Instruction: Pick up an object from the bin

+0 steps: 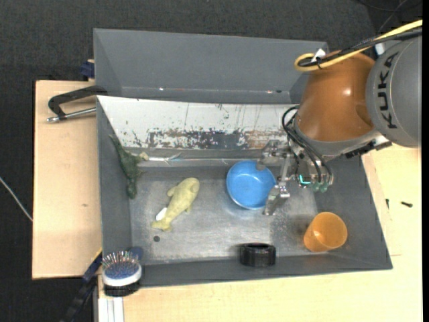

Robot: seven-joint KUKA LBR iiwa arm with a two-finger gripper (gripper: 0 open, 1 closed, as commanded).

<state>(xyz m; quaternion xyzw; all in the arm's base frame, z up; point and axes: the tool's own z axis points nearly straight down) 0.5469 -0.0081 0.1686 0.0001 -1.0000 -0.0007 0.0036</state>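
Pincer [275,200] crowded
Blue bowl [248,185] just left of it, orange cup [326,231] near below-right; open floor [292,220] between them.

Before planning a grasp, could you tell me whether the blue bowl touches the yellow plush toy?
Apart. The camera view shows bare bin floor between the blue bowl and the yellow plush toy.

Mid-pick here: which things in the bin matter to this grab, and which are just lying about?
In play:
- claw, at the right rim of the bowl
- blue bowl, middle of the bin

Lying about:
- orange cup, front right
- yellow soft toy, left of middle
- green toy animal, by the left wall
- black ring, front
- round brush, front left corner
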